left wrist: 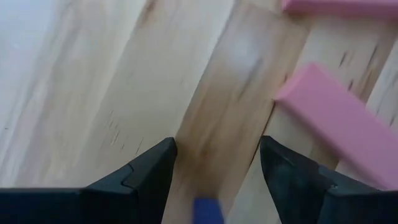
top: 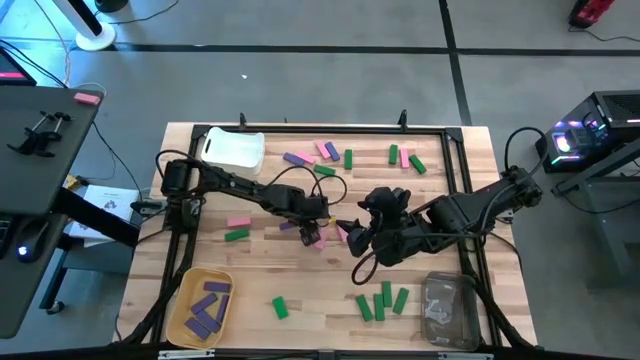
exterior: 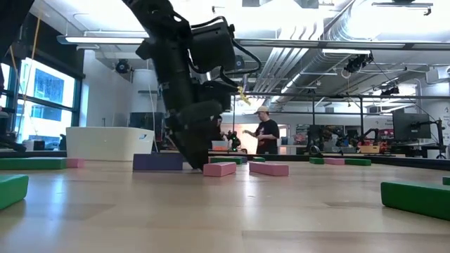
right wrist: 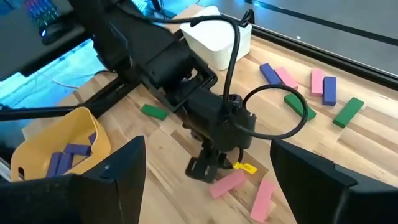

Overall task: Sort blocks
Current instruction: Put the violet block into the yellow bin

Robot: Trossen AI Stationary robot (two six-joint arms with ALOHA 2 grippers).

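Pink, green and purple blocks lie flat and scattered on the wooden table (top: 440, 140). My left gripper (top: 312, 230) points down at the table's middle, open, its tips near the wood (left wrist: 217, 155). A purple block's end (left wrist: 208, 211) shows between its fingers; whether they touch it I cannot tell. Two pink blocks (left wrist: 339, 121) (right wrist: 227, 183) lie just beside it. My right gripper (top: 352, 238) hovers open just right of the left one and looks at it (right wrist: 206, 144). Several purple blocks (top: 205, 305) lie in the yellow bin.
A white bin (top: 232, 150) stands at the far left, a yellow bin (top: 185, 285) at the near left and a clear bin (top: 448, 308) at the near right. Green blocks (top: 380, 300) cluster beside the clear bin. A person (exterior: 267, 133) stands in the room beyond.
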